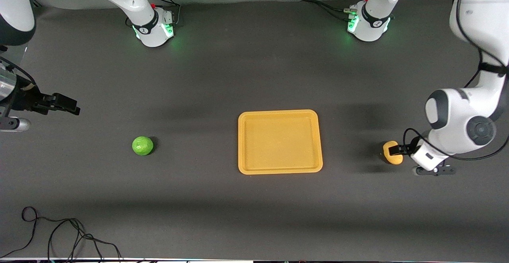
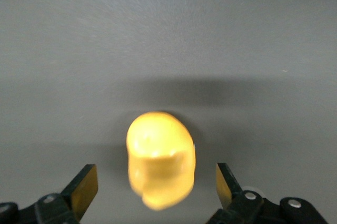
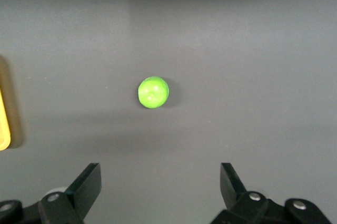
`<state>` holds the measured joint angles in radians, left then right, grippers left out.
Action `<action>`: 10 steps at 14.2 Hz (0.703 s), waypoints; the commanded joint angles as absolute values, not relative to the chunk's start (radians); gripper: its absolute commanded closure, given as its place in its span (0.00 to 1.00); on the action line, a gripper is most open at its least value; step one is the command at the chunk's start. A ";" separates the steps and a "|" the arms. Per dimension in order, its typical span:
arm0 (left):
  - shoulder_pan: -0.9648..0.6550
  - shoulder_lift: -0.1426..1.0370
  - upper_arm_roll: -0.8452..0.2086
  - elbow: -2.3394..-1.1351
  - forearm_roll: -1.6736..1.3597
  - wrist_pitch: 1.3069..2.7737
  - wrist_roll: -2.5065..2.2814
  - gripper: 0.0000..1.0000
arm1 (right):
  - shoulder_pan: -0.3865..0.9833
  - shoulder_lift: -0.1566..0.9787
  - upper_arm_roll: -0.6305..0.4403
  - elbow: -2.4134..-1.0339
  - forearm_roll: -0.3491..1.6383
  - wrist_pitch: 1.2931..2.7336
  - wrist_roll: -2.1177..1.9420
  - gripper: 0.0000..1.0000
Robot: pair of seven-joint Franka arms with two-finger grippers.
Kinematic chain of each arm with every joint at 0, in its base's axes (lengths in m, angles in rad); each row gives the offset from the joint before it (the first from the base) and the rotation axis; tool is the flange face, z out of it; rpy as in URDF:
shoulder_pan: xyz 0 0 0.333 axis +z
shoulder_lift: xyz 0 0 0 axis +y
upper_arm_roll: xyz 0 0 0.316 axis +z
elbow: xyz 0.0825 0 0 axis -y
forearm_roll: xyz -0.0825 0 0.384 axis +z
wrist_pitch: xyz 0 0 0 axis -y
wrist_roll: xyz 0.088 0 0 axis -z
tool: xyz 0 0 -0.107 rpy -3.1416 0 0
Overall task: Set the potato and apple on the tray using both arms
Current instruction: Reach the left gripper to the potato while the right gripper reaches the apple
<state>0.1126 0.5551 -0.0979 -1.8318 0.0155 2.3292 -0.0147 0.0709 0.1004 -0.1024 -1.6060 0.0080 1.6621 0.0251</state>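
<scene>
The tray (image 1: 280, 141) lies flat on the dark table (image 1: 238, 76), roughly midway between the two arms' ends, with nothing resting in it. The potato (image 1: 390, 151) sits on the table toward the left arm's end, well apart from the tray. The left gripper (image 1: 393, 150) is still above the potato, and the left wrist view shows its jaws spread wide with the potato (image 2: 160, 166) below them; a gap remains on each side of the potato, so the fingers (image 2: 84, 186) are not touching it and nothing is held. The apple (image 1: 142, 145) rests on the table toward the right arm's end, well apart from the tray and about as near to the front camera as the tray's middle. The right gripper (image 1: 65, 104) hangs in the air toward the right arm's end of the table, away from the apple. In the right wrist view its jaws stand wide apart and empty, with the apple (image 3: 153, 92) lying on the table well clear of the fingers (image 3: 87, 182), and one edge of the tray (image 3: 4, 124) just showing at the border.
</scene>
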 commanded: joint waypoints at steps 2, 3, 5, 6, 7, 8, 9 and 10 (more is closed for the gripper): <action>0.103 0.592 -0.091 -1.873 0.018 2.413 -0.020 0.20 | 0.072 0.091 -0.103 -1.760 0.006 1.834 0.015 0.00; 0.104 0.588 -0.091 -1.873 0.018 2.405 -0.020 0.42 | 0.074 0.089 -0.103 -1.817 0.008 1.898 0.015 0.00; 0.098 0.568 -0.095 -1.868 0.018 2.393 -0.049 0.72 | 0.072 0.090 -0.103 -1.914 0.006 2.011 0.009 0.00; 0.077 0.551 -0.095 -1.867 0.020 2.387 -0.072 0.76 | 0.077 0.095 -0.101 -1.952 0.006 2.046 0.011 0.00; 0.058 0.528 -0.095 -1.864 0.018 2.349 -0.095 0.77 | 0.095 0.104 -0.101 -2.000 0.006 2.092 0.030 0.00; 0.031 0.494 -0.095 -1.859 0.020 2.288 -0.135 0.77 | 0.100 0.119 -0.101 -2.043 0.005 2.164 0.035 0.00; -0.007 0.456 -0.095 -1.855 0.020 2.229 -0.184 0.77 | 0.095 0.145 -0.101 -2.057 0.005 2.201 0.025 0.00; -0.053 0.422 -0.097 -1.852 0.018 2.180 -0.248 0.77 | 0.103 0.176 -0.101 -2.066 0.006 2.224 0.029 0.00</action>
<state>0.0401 0.5226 -0.1108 -1.8339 0.0154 2.2805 -0.1318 0.0905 0.1430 -0.0989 -2.0282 0.0080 2.1587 0.0252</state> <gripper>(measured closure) 0.339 0.000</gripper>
